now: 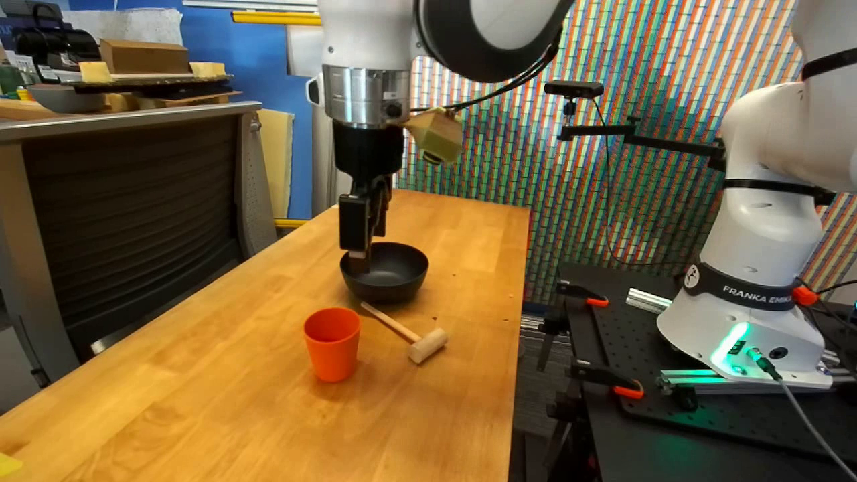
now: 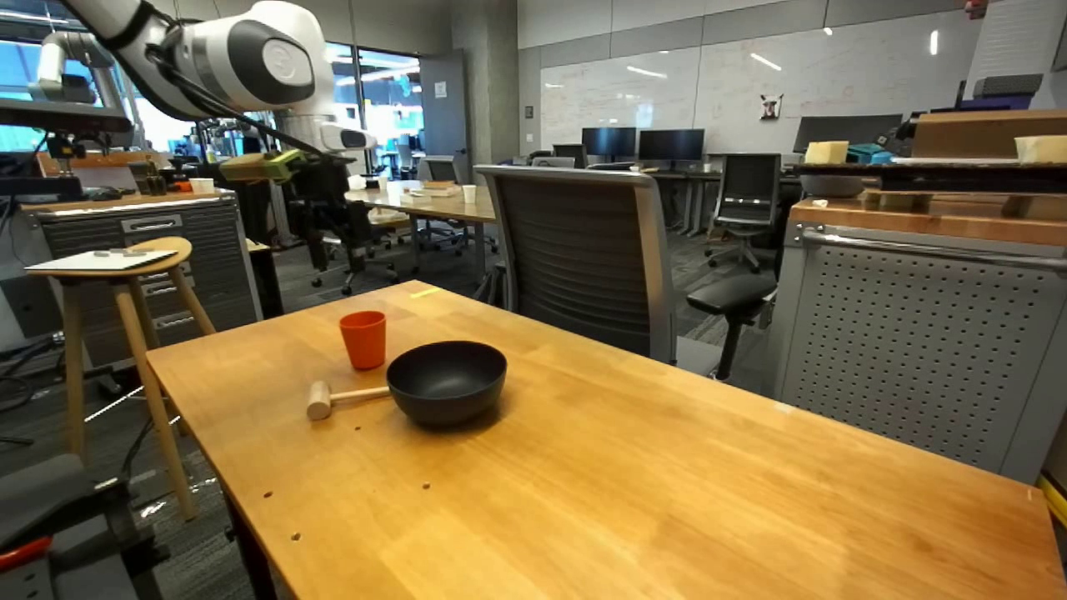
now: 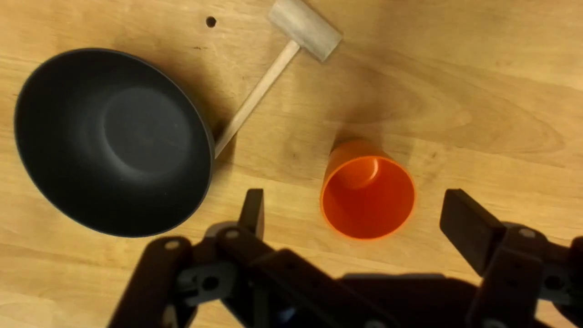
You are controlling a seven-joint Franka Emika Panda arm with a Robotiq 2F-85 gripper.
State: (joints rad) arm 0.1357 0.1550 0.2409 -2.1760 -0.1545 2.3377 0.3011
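Wrist view: gripper (image 3: 355, 207) jaws spread wide, nothing in grip. Orange cup (image 3: 368, 198) shows in the gap btwn the two fingertips, mouth toward cam, neither finger touching it; cup = nearest obj. Stands upright on wooden table (image 3: 483, 91). Black bowl (image 3: 143, 136) to the L of cup in same view, also upright, inner base visible. Wooden mallet (image 3: 270, 78) lies flat on table, up-frame btwn the two: head at top, handle slanting down to bowl rim. Handle end just beside bowl; contact: can't tell.

In an exterior view, gripper hangs fingers-down, line of sight crossing bowl; cup stands nearer that cam, mallet head to R of cup. Arm base (image 1: 743, 314) w/ green light (image 1: 731, 345) sits on black bench (image 1: 636, 448), apart from table. Multicolored striped wall panel (image 1: 495, 147) behind.

In an exterior view, gripper is higher than cup rim, clear of it. Grey office chair (image 2: 575, 258) just past table edge; round wooden stool (image 2: 177, 250) w/ white sheet (image 2: 96, 260) on opp. side. Bkgd: whiteboard (image 2: 750, 92), monitors (image 2: 608, 143); perforated metal cabinet (image 2: 917, 342) at R of frame.
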